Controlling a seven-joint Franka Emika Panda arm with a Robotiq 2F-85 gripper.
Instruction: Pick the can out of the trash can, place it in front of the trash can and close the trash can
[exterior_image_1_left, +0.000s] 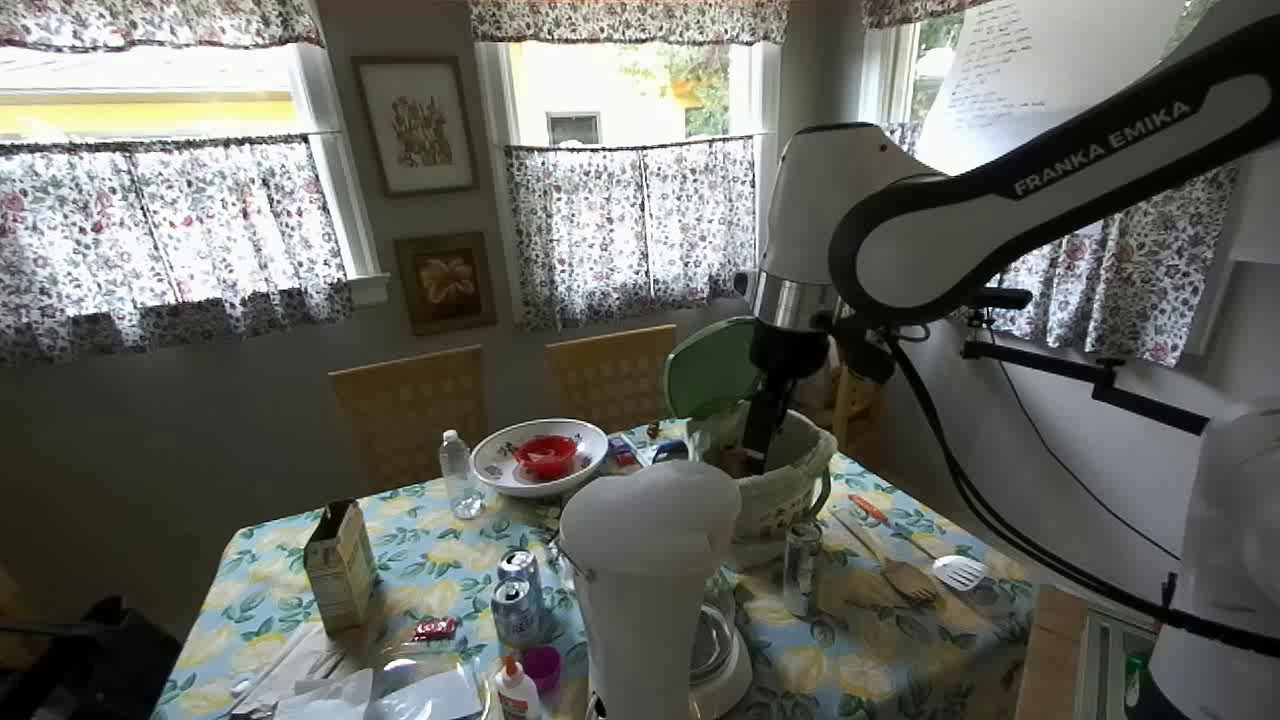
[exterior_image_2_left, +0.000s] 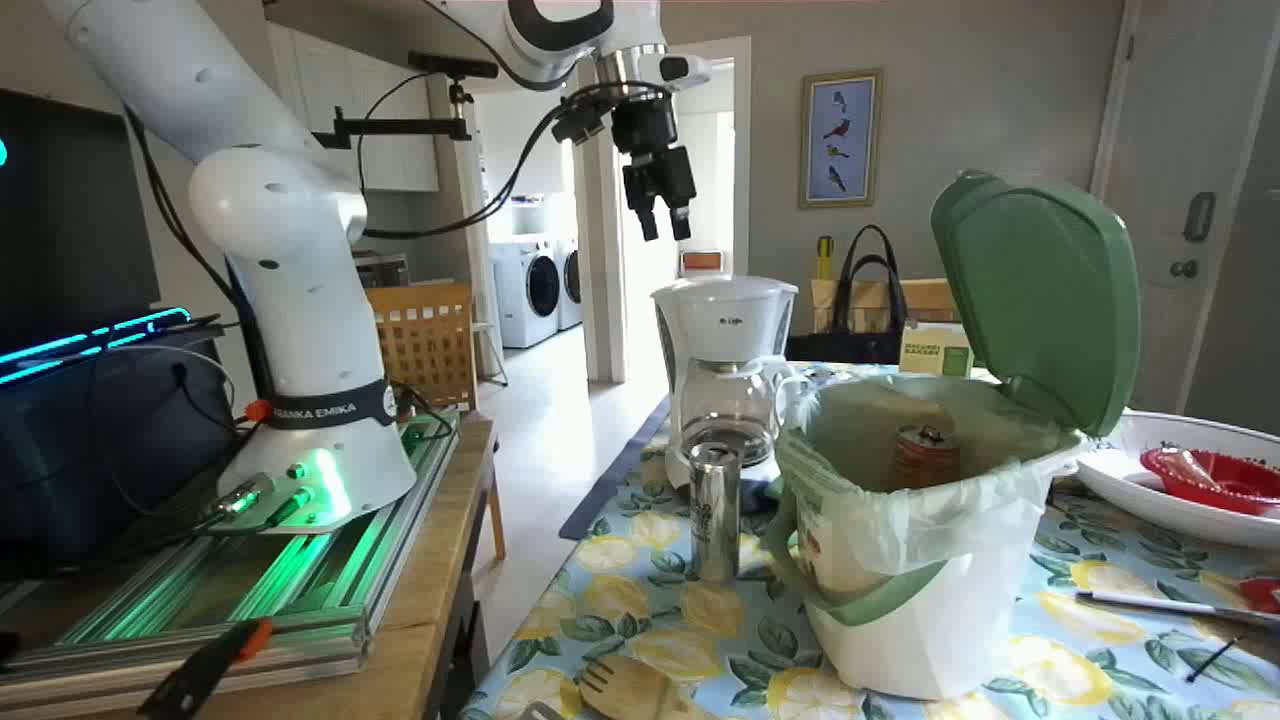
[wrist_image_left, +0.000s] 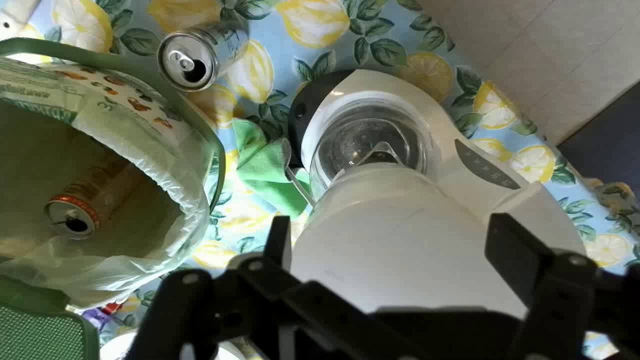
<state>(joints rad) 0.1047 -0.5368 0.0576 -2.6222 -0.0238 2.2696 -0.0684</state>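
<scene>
The trash can stands on the table with its domed green lid hinged fully up. A pale green liner covers its rim. Inside it is the can, brownish with an orange-red rim; the wrist view shows the can leaning within the bin, its opened top facing up. My gripper hangs high over the white coffee maker, well above the bin's height and off to one side of it. In the wrist view the gripper has its fingers wide apart, holding nothing; the white surface between them is the coffee maker below.
The tall coffee maker stands beside the bin, directly under my gripper. A silver can is upright near both. Wooden and white utensils lie on the table by the bin. A large bowl sits on the bin's other side.
</scene>
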